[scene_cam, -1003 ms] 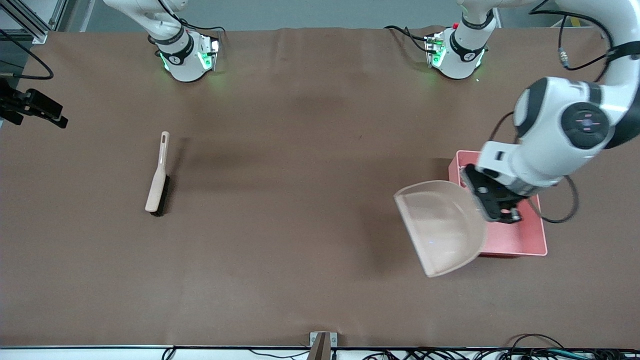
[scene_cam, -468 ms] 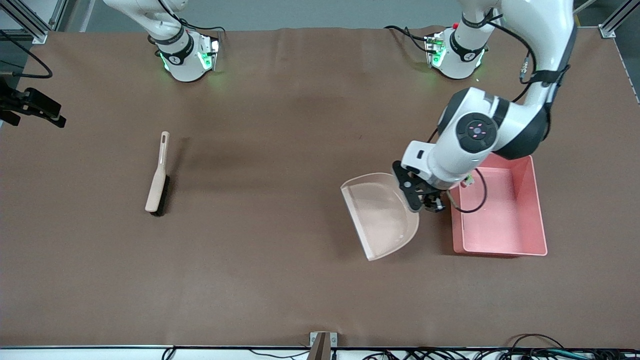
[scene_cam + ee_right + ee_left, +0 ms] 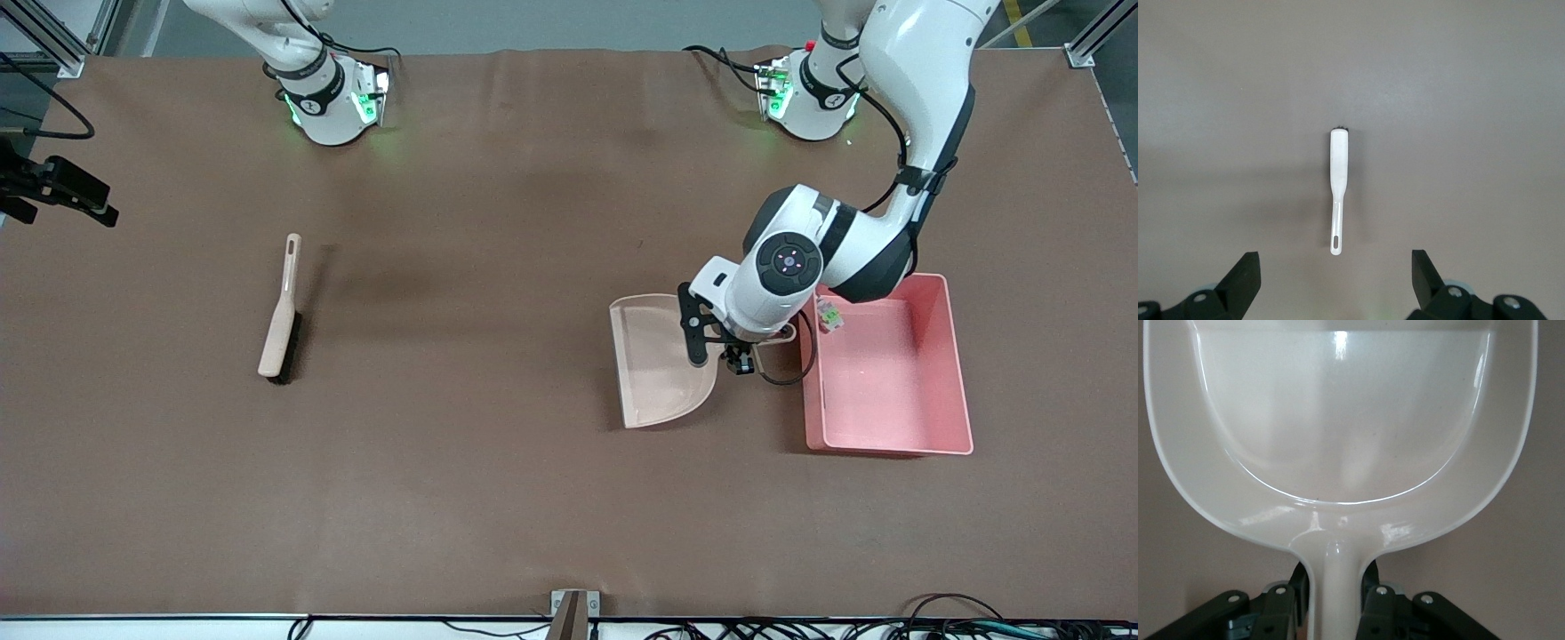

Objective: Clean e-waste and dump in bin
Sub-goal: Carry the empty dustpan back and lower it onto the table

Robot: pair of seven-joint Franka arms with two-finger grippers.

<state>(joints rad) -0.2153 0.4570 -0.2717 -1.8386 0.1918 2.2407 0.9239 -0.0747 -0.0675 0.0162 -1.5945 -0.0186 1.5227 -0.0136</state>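
Note:
The pink bin (image 3: 889,444) stands toward the left arm's end of the table. A small white e-waste piece with green parts (image 3: 829,315) lies inside it, by the wall next to the dustpan. My left gripper (image 3: 742,356) (image 3: 1333,577) is shut on the handle of the beige dustpan (image 3: 658,364) (image 3: 1338,420). The dustpan sits low beside the bin with nothing in its scoop. My right gripper (image 3: 1336,267) is open and holds nothing, high over the brush (image 3: 1337,173); the front view shows it at the left edge.
The beige brush (image 3: 280,311) with dark bristles lies flat on the brown table toward the right arm's end. My black right gripper sticks in at that end's edge. Cables run along the edge nearest the front camera.
My left arm has carried the dustpan off the bin toward the right arm's end and lowered it beside the bin. The bin's inside now shows. The brush has not moved.

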